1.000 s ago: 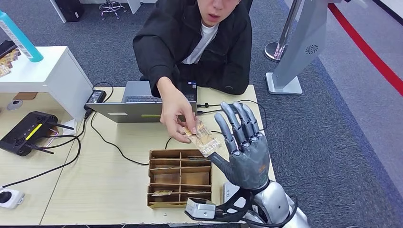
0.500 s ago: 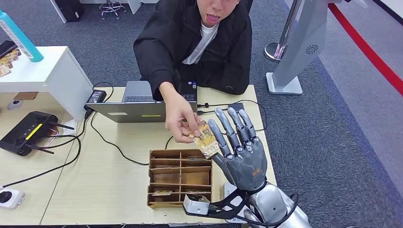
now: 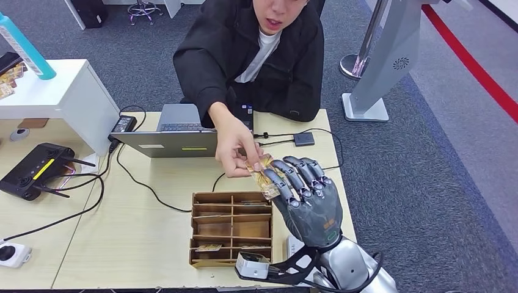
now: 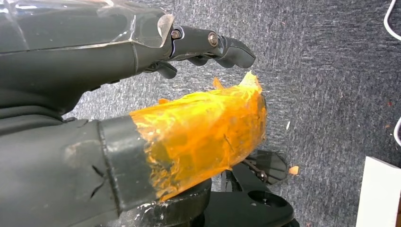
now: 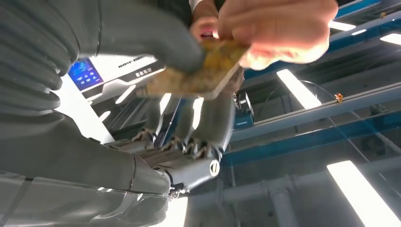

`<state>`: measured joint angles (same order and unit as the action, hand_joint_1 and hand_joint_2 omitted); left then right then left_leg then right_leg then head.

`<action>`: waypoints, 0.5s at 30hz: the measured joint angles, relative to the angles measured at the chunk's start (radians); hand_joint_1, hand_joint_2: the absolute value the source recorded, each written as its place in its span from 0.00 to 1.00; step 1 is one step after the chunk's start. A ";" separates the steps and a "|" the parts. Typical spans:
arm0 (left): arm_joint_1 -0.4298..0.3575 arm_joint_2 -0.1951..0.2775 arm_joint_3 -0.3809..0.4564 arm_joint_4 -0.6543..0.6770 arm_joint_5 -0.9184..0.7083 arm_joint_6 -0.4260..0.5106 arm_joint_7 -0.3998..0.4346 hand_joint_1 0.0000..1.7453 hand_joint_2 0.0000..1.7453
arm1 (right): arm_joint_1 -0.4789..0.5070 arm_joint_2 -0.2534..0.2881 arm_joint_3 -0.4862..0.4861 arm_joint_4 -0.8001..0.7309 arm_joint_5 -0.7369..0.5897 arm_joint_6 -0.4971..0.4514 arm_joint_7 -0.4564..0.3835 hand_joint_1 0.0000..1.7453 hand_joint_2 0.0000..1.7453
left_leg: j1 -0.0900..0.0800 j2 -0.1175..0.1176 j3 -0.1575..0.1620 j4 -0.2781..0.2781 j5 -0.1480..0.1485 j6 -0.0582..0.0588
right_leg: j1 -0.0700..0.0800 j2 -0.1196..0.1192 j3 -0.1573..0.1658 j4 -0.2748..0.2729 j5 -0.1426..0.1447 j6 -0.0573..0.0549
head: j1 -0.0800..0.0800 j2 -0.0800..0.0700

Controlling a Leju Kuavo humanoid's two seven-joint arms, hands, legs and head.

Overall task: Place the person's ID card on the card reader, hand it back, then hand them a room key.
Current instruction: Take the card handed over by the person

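The ID card (image 3: 264, 178), yellowish with a mottled brown print, is up in the air over the tabletop (image 3: 140, 226), just beyond the far edge of the wooden compartment box (image 3: 231, 229). Two hands are on it at once. The right hand (image 3: 308, 198) has its fingers (image 3: 287, 174) curled over the card's near end, and in the right wrist view the thick grey thumb (image 5: 156, 35) presses the card (image 5: 198, 75) from the other face, so the robot is pinching it. The person's hand (image 3: 235, 146) grips the card's far end between thumb and fingertips; the same hand (image 5: 274, 28) sits right against the card in the wrist view.

The left hand (image 4: 142, 85) hangs over grey carpet, holding nothing, its dark fingers (image 4: 222, 47) bent a little and apart from an orange-taped thumb.

Behind the card, a grey laptop (image 3: 177, 134) stands on the tabletop before the person in a black jacket (image 3: 262, 67). A small black box (image 3: 303, 138) on a cable lies to the laptop's right.
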<state>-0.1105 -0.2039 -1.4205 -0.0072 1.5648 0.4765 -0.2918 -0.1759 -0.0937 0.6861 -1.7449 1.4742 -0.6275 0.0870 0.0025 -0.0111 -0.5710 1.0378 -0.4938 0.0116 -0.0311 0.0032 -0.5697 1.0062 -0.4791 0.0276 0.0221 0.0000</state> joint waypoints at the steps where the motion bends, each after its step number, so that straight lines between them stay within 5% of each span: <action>1: 0.000 0.001 0.000 0.000 0.000 0.001 0.001 0.00 0.00 | 0.001 0.000 0.000 0.000 -0.007 0.000 -0.004 1.00 1.00 | 0.000 0.000 0.000 0.000 0.000 0.000 | 0.000 0.000 0.000 0.000 0.000 0.000 | 0.000 0.000; 15: -0.001 0.005 0.000 -0.001 0.000 0.008 0.008 0.00 0.00 | 0.020 0.000 0.004 -0.008 -0.110 -0.006 -0.054 1.00 1.00 | 0.000 0.000 0.000 0.000 0.000 0.000 | 0.000 0.000 0.000 0.000 0.000 0.000 | 0.000 0.000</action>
<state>-0.1117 -0.1990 -1.4202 -0.0080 1.5648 0.4841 -0.2842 -0.1561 -0.0935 0.6900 -1.7531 1.3645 -0.6336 0.0330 0.0025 -0.0112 -0.5710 1.0378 -0.4938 0.0116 -0.0311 0.0032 -0.5697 1.0062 -0.4791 0.0276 0.0222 0.0000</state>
